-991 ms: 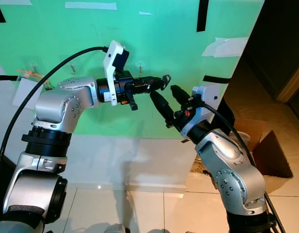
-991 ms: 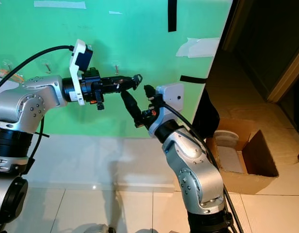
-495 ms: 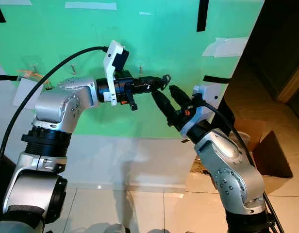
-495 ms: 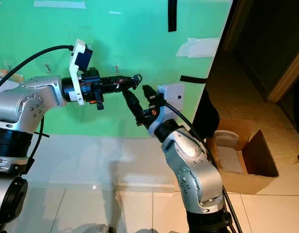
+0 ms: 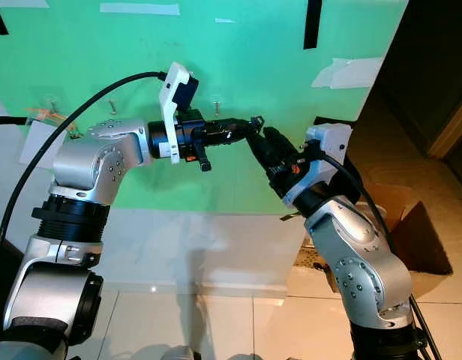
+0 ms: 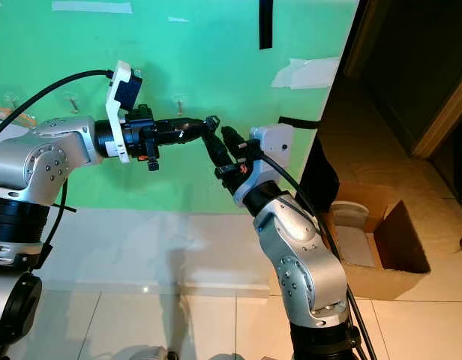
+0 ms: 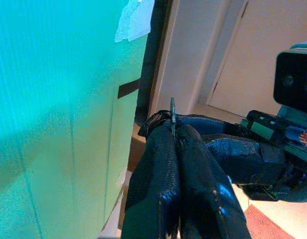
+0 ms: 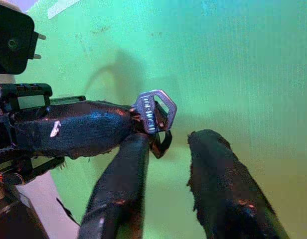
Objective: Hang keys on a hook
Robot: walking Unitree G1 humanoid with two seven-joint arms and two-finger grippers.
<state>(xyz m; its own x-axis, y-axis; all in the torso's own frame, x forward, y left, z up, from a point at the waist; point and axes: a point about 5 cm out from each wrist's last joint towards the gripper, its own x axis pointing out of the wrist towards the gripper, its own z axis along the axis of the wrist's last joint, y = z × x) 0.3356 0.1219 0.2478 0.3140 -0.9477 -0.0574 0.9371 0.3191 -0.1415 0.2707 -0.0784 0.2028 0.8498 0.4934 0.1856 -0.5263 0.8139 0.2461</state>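
the left gripper [image 5: 250,126], jaws pressed together, pinches a silver metal key [image 8: 152,110] on a black ring before the green wall [image 5: 246,45]. its stamped writing is unreadable. the right gripper [image 8: 166,154], jaws spread, sits just beside it.

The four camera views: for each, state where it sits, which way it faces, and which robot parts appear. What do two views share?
Left eye view: head, facing the green wall; both arms.
Right eye view: same scene.
Left wrist view: along the left gripper, shut on the key.
Right wrist view: along the right gripper, open at the key.
Shared: the wrist views show the key and each other's gripper.
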